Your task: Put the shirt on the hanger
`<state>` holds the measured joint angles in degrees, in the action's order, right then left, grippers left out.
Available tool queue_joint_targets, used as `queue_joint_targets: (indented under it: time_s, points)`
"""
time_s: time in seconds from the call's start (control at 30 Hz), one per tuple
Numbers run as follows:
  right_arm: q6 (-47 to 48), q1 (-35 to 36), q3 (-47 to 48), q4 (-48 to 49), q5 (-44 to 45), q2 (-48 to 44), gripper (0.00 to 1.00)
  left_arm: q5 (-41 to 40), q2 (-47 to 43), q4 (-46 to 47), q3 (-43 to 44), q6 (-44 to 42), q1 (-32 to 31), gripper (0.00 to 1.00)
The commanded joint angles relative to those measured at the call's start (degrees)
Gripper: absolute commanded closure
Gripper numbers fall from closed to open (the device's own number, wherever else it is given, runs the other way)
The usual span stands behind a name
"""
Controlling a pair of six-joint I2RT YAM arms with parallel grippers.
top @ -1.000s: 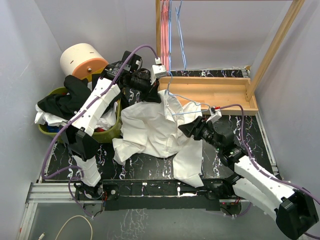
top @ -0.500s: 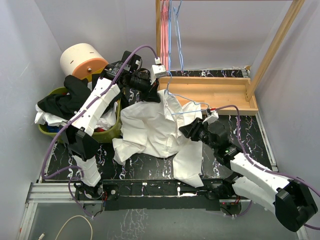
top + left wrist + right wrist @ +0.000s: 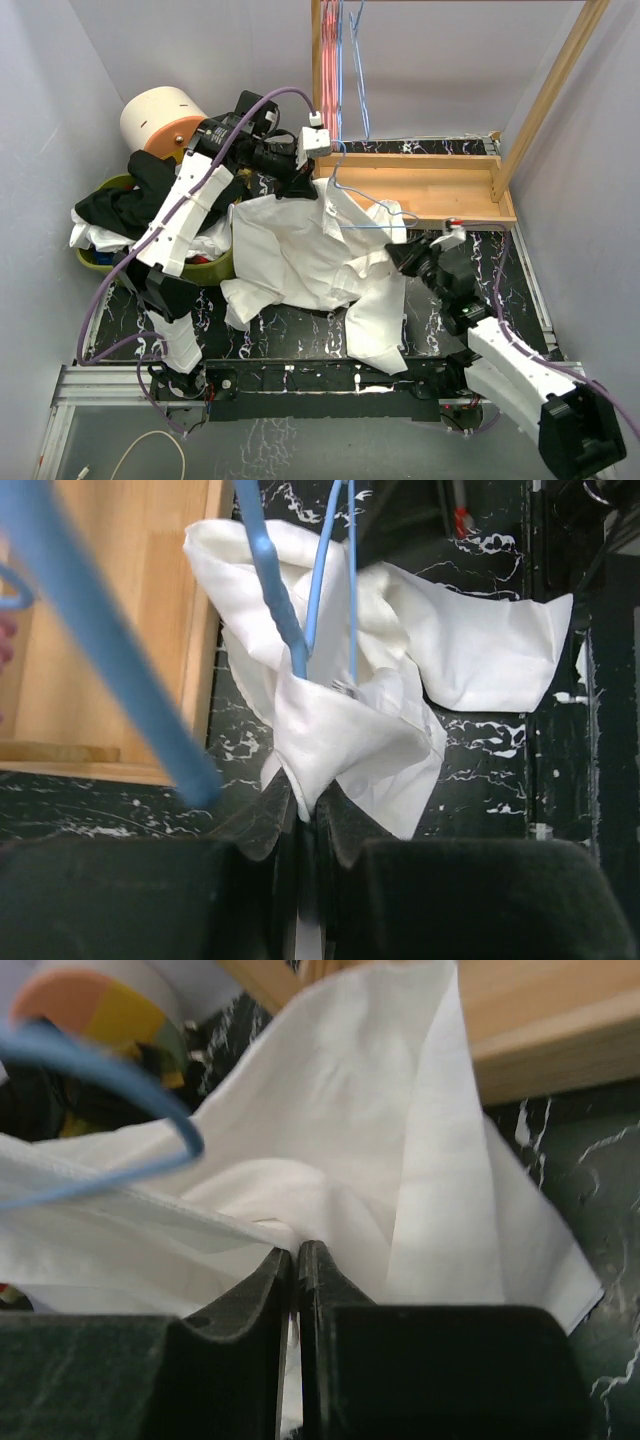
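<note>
Clamped on white cloth at both ends! Pinching a fold of the shirt (image 3: 300, 260) near the collar with the left jaws, pressed tight, up by the wooden frame base (image 3: 420, 185). Nipping another fold at the shirt's right side with the right jaws, pressed together too. Sprawled over the middle of the black desk (image 3: 290, 338), with a sleeve trailing toward the near edge. Catching the light-blue hanger (image 3: 380, 205) on the shirt's upper part, wires dipping into the cloth just ahead of the left jaws.
</note>
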<state>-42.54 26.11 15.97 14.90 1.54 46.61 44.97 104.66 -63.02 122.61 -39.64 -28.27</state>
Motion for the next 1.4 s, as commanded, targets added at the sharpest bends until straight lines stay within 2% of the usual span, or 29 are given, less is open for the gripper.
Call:
queue_joint_targets:
  time_s: [0.0, 0.07, 0.17, 0.3, 0.43, 0.63, 0.83, 1.03, 1.13, 1.23, 1.37]
  points:
    - [1.4, -17.0, -2.4, 4.5, -10.5, 0.1, 0.92, 0.3, -2.6, -10.8, 8.7, -16.8, -0.2, 1.0]
    - [2.0, -21.2, -1.9, 5.0, -13.5, 0.7, 0.92, -1.1, -3.0, -14.3, 8.9, -22.9, -0.2, 1.0]
    - [1.4, -21.8, 0.3, 6.0, -13.7, 2.8, 0.92, -4.4, -3.7, -14.9, 7.3, -26.2, -0.2, 1.0]
    - [1.1, -22.2, 4.3, 4.7, -14.9, 5.2, 0.92, -10.3, -4.0, -11.2, 6.4, -25.2, -0.3, 1.0]
    - [2.7, -22.2, 9.7, -2.2, -15.3, 6.8, 0.92, -17.2, -3.8, -5.9, 6.3, -22.5, -0.4, 1.0]
    - [4.1, -22.2, 11.7, -9.2, -12.2, 2.9, 0.92, -24.2, -3.3, -5.9, 5.4, -26.2, -1.8, 1.0]
    - [6.0, -22.2, 14.9, -17.7, -8.3, 0.8, 0.92, -26.8, -3.1, -8.1, 4.4, -29.3, -2.9, 1.0]
    - [7.7, -22.2, 20.0, -22.2, -6.8, 1.2, 0.92, -28.0, -2.9, -11.3, 4.5, -31.6, -3.8, 1.0]
    - [8.0, -22.2, 23.6, -24.2, -9.4, 2.8, 0.92, -29.6, -3.2, -8.2, 3.4, -29.2, -4.1, 1.0]
    - [7.2, -22.1, 26.7, -25.5, -15.7, 4.6, 0.92, -29.9, -3.3, -2.9, 2.0, -23.7, -4.6, 1.0]
    - [0.5, -20.2, 27.5, -19.0, -28.1, 5.6, 0.92, -28.5, -3.3, 4.6, -0.6, -13.0, -6.2, 1.0]
